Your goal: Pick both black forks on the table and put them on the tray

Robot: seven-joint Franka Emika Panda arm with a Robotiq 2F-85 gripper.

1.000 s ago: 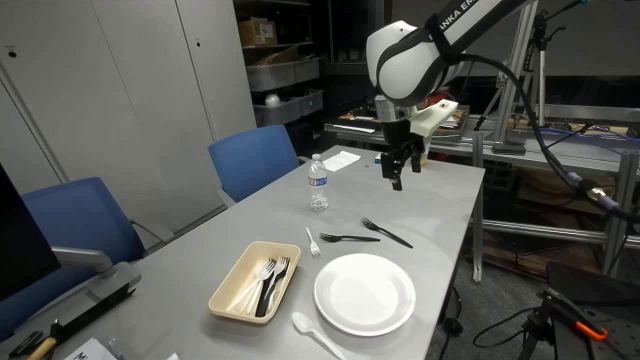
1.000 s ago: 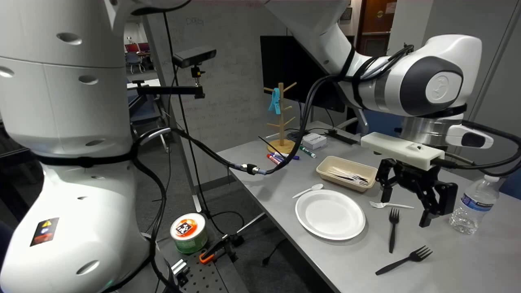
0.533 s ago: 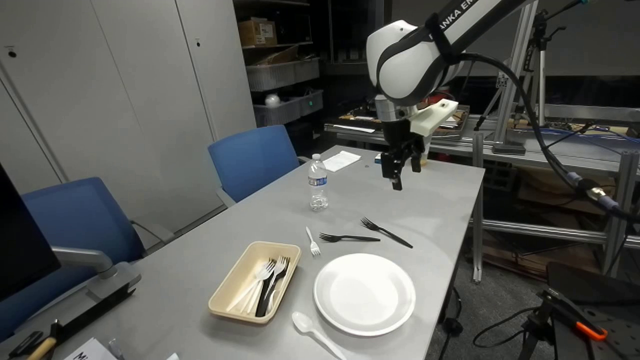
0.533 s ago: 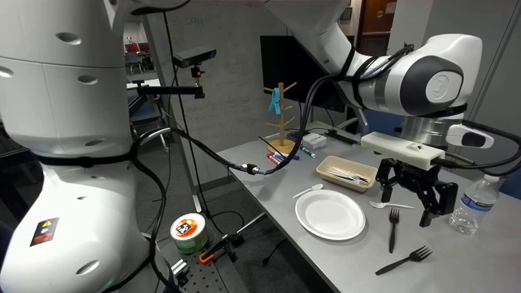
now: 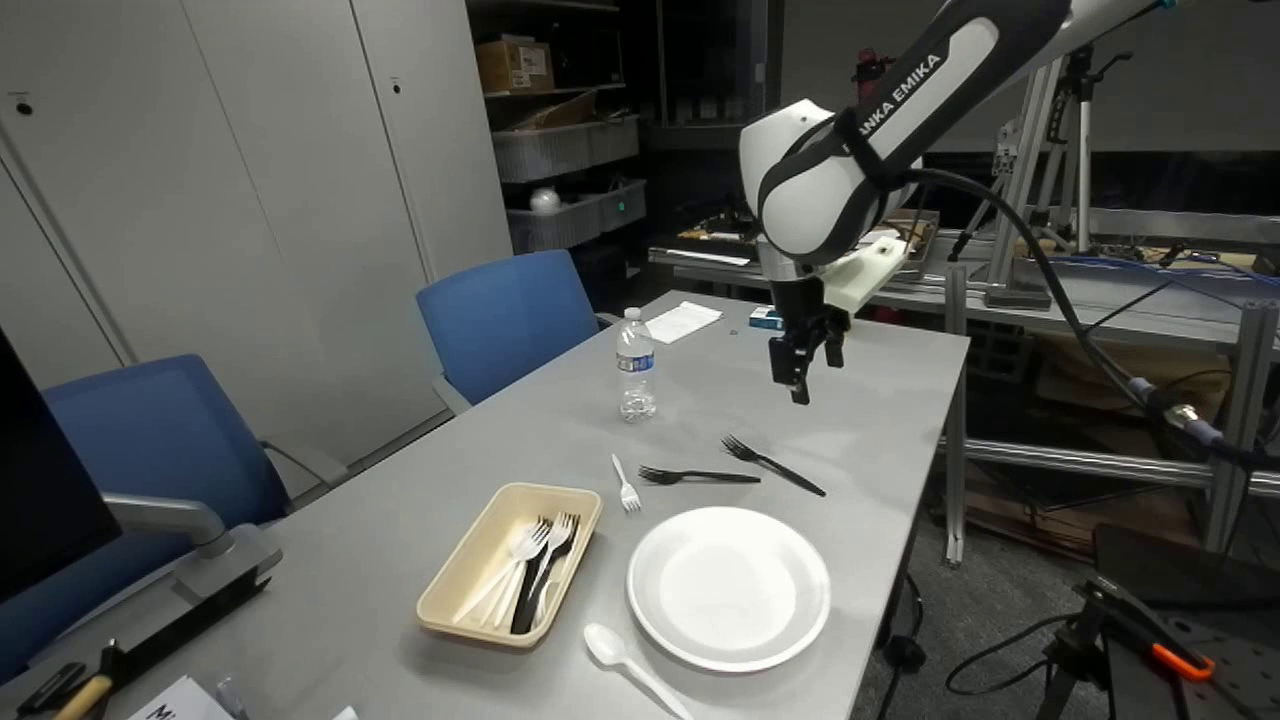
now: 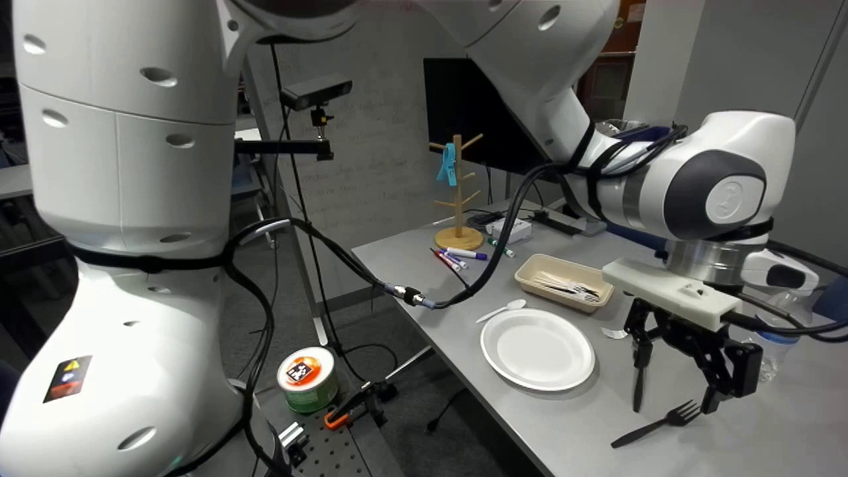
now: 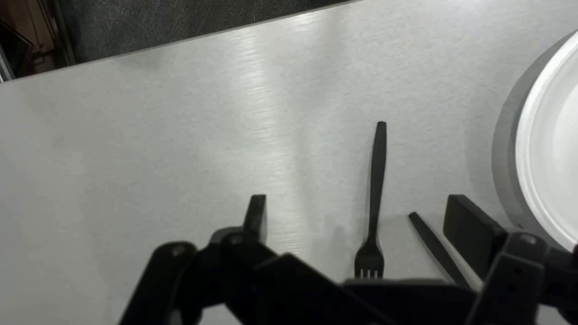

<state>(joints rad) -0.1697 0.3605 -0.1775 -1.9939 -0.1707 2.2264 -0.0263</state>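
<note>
Black two-fingered end effector point(image 6: 676, 383) hangs empty above two slim black plastic forks point(image 5: 700, 476) point(image 5: 782, 470), jaws spread wide, I'd guess to straddle one.

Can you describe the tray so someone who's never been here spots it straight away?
Start at the long grey table and find the round white plate. Beside it, not touching, lies the tray. Unlike the plate, it is beige and rectangular, with white and black utensils inside.

My arm point(image 6: 536, 59): white shell point(image 6: 146, 165), dark-grey joint cap point(image 6: 686, 192) with round white badge point(image 6: 729, 202), black straps point(image 6: 146, 260), black cables point(image 6: 511, 218), silver wrist collar point(image 6: 705, 262), off-white block point(image 6: 672, 288), black gripper point(image 6: 676, 381); "ANKA EMIKA" lettering point(image 5: 903, 95), warning sticker point(image 6: 67, 379) on base point(image 6: 139, 338).
</note>
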